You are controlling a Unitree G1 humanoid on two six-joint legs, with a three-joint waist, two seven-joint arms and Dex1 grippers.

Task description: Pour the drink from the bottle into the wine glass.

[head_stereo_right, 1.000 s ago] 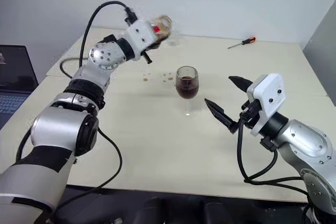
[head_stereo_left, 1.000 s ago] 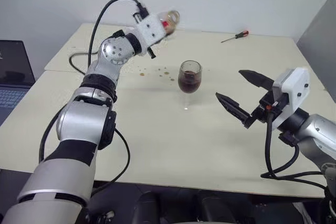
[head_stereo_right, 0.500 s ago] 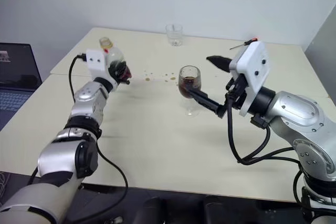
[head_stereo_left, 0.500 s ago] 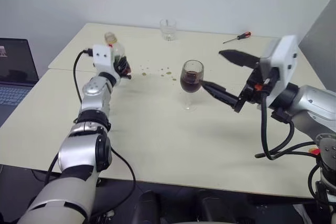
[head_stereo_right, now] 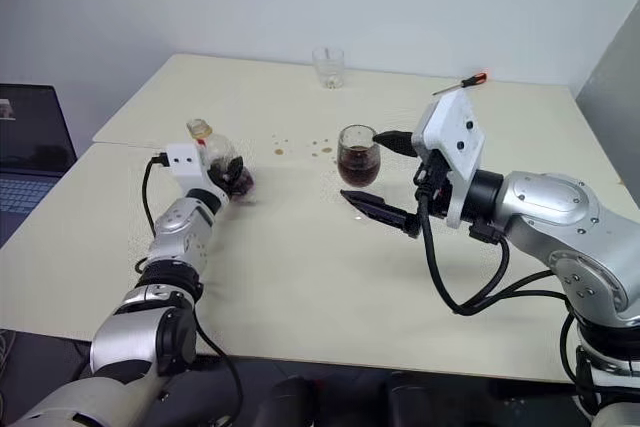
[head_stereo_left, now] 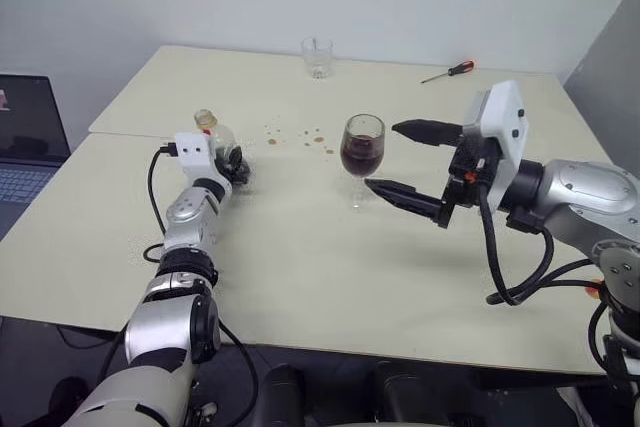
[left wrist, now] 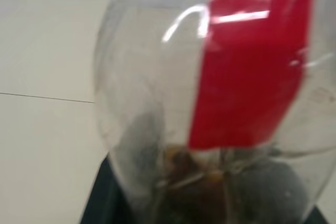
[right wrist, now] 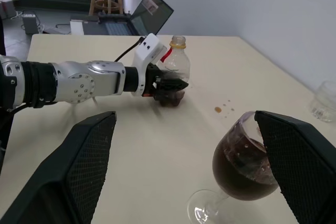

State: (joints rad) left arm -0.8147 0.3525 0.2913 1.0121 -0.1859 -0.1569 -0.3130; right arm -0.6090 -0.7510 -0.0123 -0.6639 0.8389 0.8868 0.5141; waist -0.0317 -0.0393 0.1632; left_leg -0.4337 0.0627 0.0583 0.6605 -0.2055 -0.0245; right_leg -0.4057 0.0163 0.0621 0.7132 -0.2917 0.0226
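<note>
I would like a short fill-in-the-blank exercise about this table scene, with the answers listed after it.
1. The wine glass holds a dark ____.
2. The bottle stands upright on the ____, at the left gripper.
3. The right gripper has its fingers wide ____, both short of the wine glass.
4. The tool near the far edge is a ____ with a red handle.

Answers: drink; table; open; screwdriver

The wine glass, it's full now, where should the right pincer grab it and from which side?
Probably the lower part of the bowl, coming level from the robot's right. The wine glass stands upright with dark drink filling much of the bowl, so its top is heavy and the stem is thin. The open right pincer is already near it on that side.
</note>
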